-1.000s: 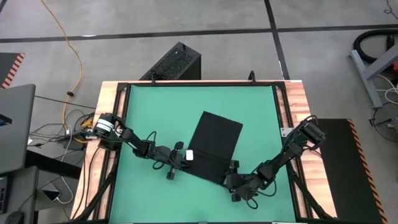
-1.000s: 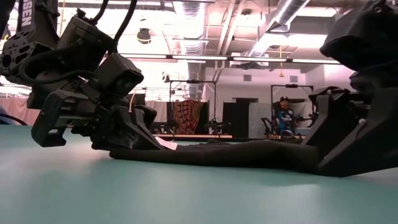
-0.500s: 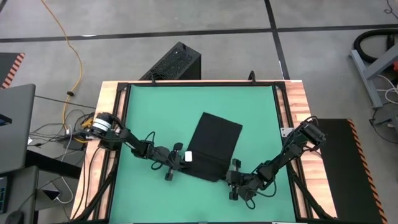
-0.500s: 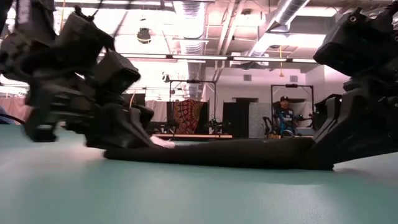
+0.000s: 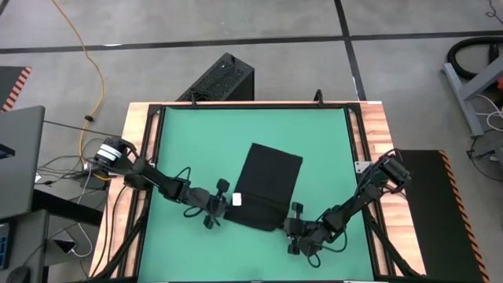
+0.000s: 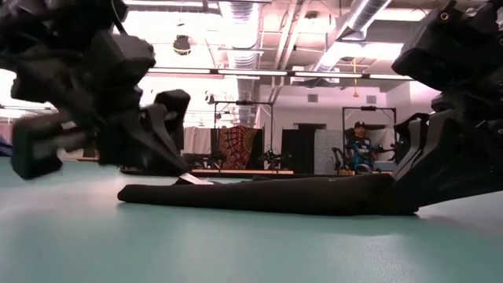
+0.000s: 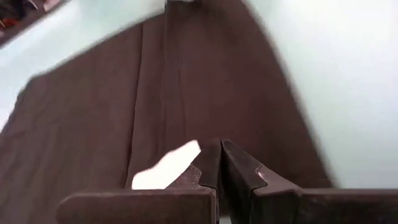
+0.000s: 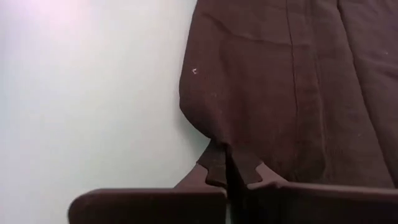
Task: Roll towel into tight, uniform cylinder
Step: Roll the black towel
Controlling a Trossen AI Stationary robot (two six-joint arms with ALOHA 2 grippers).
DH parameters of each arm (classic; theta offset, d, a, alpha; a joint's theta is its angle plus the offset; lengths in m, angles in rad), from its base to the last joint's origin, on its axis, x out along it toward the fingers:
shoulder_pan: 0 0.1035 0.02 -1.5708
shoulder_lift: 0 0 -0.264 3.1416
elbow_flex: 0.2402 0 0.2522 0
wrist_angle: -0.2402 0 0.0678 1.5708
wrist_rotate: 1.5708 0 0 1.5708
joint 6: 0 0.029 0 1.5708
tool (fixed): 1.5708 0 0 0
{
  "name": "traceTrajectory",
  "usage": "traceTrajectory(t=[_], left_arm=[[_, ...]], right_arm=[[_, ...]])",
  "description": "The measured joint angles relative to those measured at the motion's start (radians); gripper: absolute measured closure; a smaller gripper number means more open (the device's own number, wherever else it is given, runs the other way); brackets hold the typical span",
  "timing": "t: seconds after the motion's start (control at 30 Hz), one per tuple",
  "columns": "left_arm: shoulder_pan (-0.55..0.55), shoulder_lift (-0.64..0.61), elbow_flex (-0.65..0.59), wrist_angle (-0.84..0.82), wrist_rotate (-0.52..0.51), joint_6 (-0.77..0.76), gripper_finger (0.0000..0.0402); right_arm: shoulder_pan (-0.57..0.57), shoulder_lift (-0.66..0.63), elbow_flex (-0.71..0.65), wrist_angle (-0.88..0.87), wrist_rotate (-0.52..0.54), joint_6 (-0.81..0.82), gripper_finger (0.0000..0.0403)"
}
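Black towel (image 5: 267, 184): lying flat on green mat (image 5: 189, 134).
Left gripper (image 5: 229, 200): jaws shut on nothing, just above towel's near corner.
Right gripper (image 5: 288, 216): jaws clamping opposite corner.

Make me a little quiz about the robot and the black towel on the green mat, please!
1. True or false: the towel is already rolled into a tube.
2. Which corner of the towel does the right hand pinch? A) one near the robot B) one far from it C) none
3. Fill in: a small white ____ sits by the left hand.

Key:
1. False. It lies flat on the green mat.
2. A. Only the right hand is shut on a near corner; the left is shut on nothing, above the towel.
3. tag.
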Motion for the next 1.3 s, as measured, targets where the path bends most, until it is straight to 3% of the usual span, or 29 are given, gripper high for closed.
traceTrajectory(t=[0.3,0.53,0.77,0.87,1.07,1.3], left_arm=[[0.135,0.159,0.022,0.099,0.156,0.019,0.0401],[0.183,0.185,0.039,-0.015,0.265,-0.121,0.0401],[0.167,0.19,0.034,0.017,0.436,-0.327,0.0401],[0.153,0.192,0.045,0.023,0.485,-0.392,0.0401],[0.091,0.156,0.085,0.072,0.478,-0.381,0.0401],[0.076,0.023,0.094,0.003,0.331,-0.221,0.0401]], right_arm=[[0.02,0.003,0.034,0.003,-0.038,-0.029,0.0397],[0.061,-0.014,0.057,0.004,-0.034,0.134,0.0397],[0.076,-0.09,0.054,-0.039,0.008,0.318,0.0398],[0.079,-0.121,0.054,-0.027,0.018,0.327,0.0398],[0.085,-0.158,0.055,-0.045,0.021,0.326,0.0398],[0.09,-0.163,0.056,-0.064,-0.012,0.357,0.0398]])
